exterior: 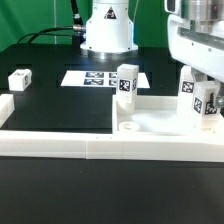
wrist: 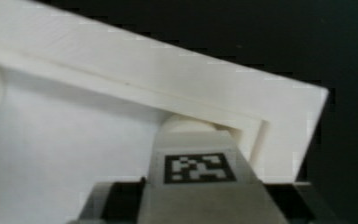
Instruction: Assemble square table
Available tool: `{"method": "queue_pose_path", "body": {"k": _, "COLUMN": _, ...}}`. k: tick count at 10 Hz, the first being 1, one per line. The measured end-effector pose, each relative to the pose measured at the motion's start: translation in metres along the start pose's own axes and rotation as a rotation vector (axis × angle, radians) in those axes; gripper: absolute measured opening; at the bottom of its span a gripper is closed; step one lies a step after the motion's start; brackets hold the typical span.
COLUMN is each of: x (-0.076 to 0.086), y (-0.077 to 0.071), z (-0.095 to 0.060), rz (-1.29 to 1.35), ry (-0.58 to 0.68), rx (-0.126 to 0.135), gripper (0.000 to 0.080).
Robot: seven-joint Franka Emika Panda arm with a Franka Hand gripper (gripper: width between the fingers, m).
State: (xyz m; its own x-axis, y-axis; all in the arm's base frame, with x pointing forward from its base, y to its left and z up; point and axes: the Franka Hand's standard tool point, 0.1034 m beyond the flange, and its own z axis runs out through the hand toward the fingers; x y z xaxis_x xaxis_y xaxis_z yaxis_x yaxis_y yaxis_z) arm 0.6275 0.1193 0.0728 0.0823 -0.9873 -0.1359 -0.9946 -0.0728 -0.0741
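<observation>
The square table's white slab [exterior: 150, 122] lies flat against the white border bars at the exterior view's right. One white tagged leg block [exterior: 126, 82] stands upright on the slab's far left corner. My gripper [exterior: 200, 84] is shut on a second leg block [exterior: 201, 103] and holds it upright over the slab's right corner. In the wrist view this leg [wrist: 197, 165] fills the gap between my dark fingers [wrist: 119, 203], its lower end at the slab's corner [wrist: 69, 130]. A third leg block [exterior: 20, 79] lies loose at the far left. A fourth leg stands upright on the slab, just left of and behind the one in my gripper.
A long white border bar [exterior: 100, 148] runs along the front and a short one [exterior: 8, 110] at the left; the bar also shows in the wrist view [wrist: 176, 70]. The marker board [exterior: 95, 78] lies in front of the robot base [exterior: 108, 30].
</observation>
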Motion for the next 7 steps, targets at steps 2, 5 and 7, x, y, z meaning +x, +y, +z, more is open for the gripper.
{"method": "queue_pose_path", "body": {"k": 2, "x": -0.0010, "y": 0.0007, "z": 0.0005, "rz": 0.283, "ry": -0.035, "rx": 0.082, "gripper": 0.0290}}
{"method": "queue_pose_path", "body": {"k": 5, "x": -0.0023, "y": 0.0014, "z": 0.0012, "rz": 0.239, "ry": -0.034, "rx": 0.079, "gripper": 0.0366}}
{"method": "queue_pose_path", "body": {"k": 7, "x": 0.0046, "y": -0.0012, "z": 0.0020, "rz": -0.056, "ry": -0.019, "rx": 0.091, "gripper": 0.0515}}
